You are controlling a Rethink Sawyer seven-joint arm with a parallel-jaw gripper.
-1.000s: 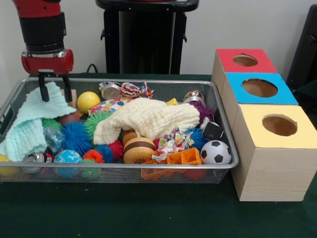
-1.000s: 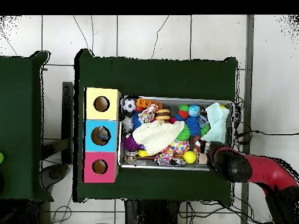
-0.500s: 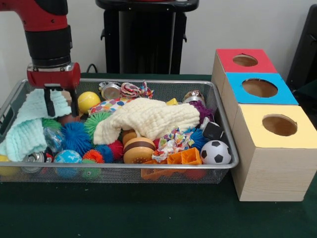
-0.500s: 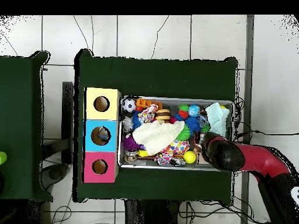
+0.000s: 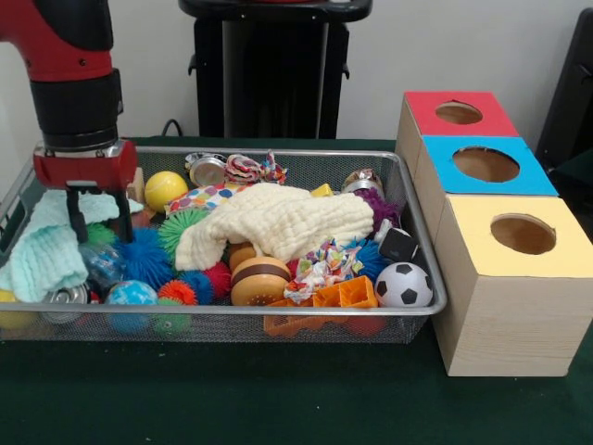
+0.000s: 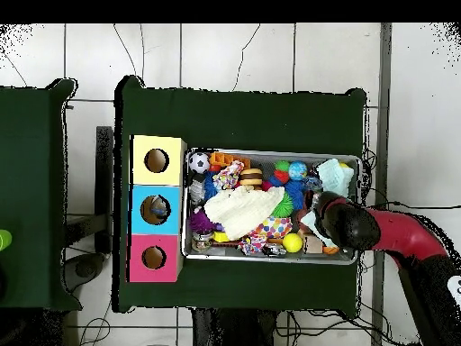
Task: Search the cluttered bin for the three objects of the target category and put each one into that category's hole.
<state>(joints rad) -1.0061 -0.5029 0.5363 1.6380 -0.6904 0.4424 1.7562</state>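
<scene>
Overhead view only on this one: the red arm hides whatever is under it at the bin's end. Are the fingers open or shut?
Observer: Open. In the front view the gripper points down with its fingers apart.
Operator: What are they over?
Observer: The tips sit low at the mint cloth's edge, beside the blue spiky ball.
Operator: Anything clamped?
Observer: Nothing that I can see; the cloth lies slumped over the toys, not lifted.
</scene>
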